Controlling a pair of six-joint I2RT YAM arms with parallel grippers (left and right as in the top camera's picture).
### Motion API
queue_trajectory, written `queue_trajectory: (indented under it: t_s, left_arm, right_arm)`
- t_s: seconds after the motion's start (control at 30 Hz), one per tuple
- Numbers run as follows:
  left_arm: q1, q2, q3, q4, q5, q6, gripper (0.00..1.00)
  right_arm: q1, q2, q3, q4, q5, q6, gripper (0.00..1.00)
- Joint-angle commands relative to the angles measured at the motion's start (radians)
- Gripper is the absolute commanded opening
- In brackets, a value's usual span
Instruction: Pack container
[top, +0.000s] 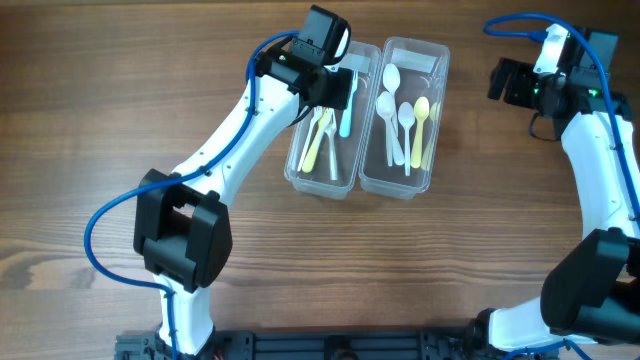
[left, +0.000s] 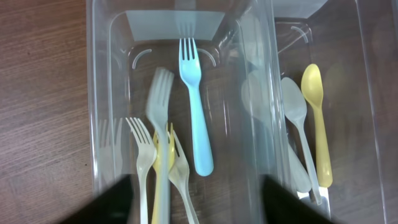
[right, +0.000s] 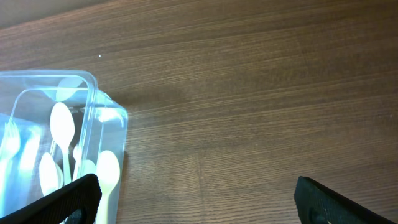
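The clear twin container (top: 395, 188) stands at the table's far middle. Its left tub holds forks: a blue fork (left: 194, 106), a yellow fork (left: 163, 180) and pale white forks (left: 144, 155). In the right tub lie a yellow spoon (left: 317, 118) and white spoons (left: 295, 118). My left gripper (top: 335, 90) hovers over the left tub; in its wrist view this left gripper (left: 196, 205) is open, fingers spread wide above the fork handles and holding nothing. My right gripper (top: 505, 82) waits to the right of the container, and the wrist view shows it (right: 199, 205) open over bare wood.
The container's corner (right: 118, 124) with white spoons (right: 62, 130) fills the lower left of the right wrist view. Brown wooden tabletop (top: 470, 270) surrounds the container. Both arm bases stand at the near edge.
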Motion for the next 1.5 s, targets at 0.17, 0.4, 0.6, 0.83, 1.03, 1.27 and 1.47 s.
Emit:
queue_trajectory:
  t_s: [0.17,0.4,0.6,0.83,1.03,1.27,1.47]
  left_arm:
    - [0.024,-0.027,0.003,-0.015,-0.043,-0.05,1.0]
    - [0.22,-0.189,0.004,-0.061,-0.163,-0.233,1.0]
    - [0.356,-0.235,0.004,-0.087,-0.148,-0.232,1.0]
    - [0.397,-0.231,0.004,-0.124,-0.148,-0.232,1.0]
    - [0.397,-0.231,0.004,-0.124,-0.148,-0.232,1.0]
    - [0.397,-0.231,0.004,-0.124,-0.148,-0.232,1.0]
    - [0.397,-0.231,0.004,-0.124,-0.148,-0.232,1.0]
  right_arm:
    - [0.004,-0.013,0.013,0.003,0.006,-0.01,1.0]
    - [0.004,-0.013,0.013,0.003,0.006,-0.01,1.0]
    - [0.004,-0.013,0.013,0.003,0.006,-0.009,1.0]
    - [0.004,-0.013,0.013,0.003,0.006,-0.009,1.0]
    - [0.004,-0.013,0.013,0.003,0.006,-0.009,1.0]
    - [0.013,-0.07,0.004,-0.009,0.006,-0.01,1.0]
    - [0.073,-0.333,0.004,-0.009,0.006,-0.009,1.0]
